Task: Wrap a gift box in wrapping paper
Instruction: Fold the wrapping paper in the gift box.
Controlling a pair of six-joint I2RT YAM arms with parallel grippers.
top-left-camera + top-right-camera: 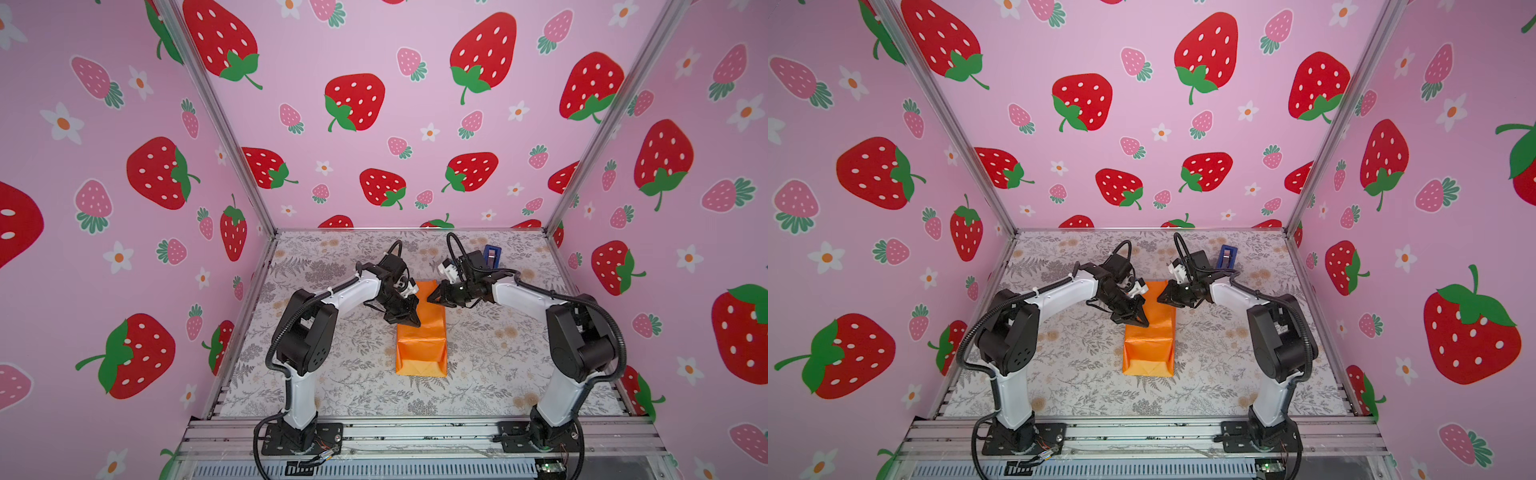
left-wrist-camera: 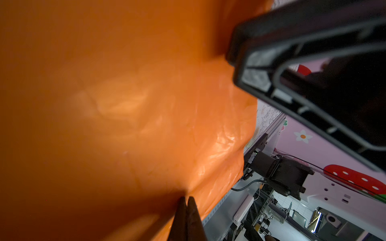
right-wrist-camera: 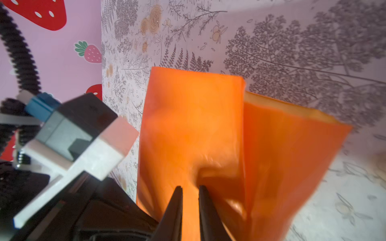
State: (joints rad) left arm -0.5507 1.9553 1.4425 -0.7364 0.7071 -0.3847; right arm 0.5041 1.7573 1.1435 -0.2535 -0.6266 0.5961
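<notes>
The orange wrapping paper [image 1: 422, 345] [image 1: 1150, 349] lies as a long folded parcel in the middle of the table. Its near end is not folded shut and its far end stands open as loose flaps [image 3: 282, 146]. The gift box is hidden inside the paper. My left gripper [image 1: 411, 322] [image 1: 1140, 322] [image 2: 186, 198] is shut, with its tips pressed on the parcel's top. My right gripper [image 1: 430, 298] [image 1: 1159, 298] [image 3: 190, 187] is at the far flaps, its jaws a narrow gap apart. Orange paper [image 3: 188, 125] shows through that gap.
A blue tape dispenser [image 1: 491, 255] [image 1: 1227, 255] stands at the back right, behind my right wrist. The two wrists are close together over the parcel's far half. Pink strawberry walls enclose the floral table [image 1: 498, 353] on three sides.
</notes>
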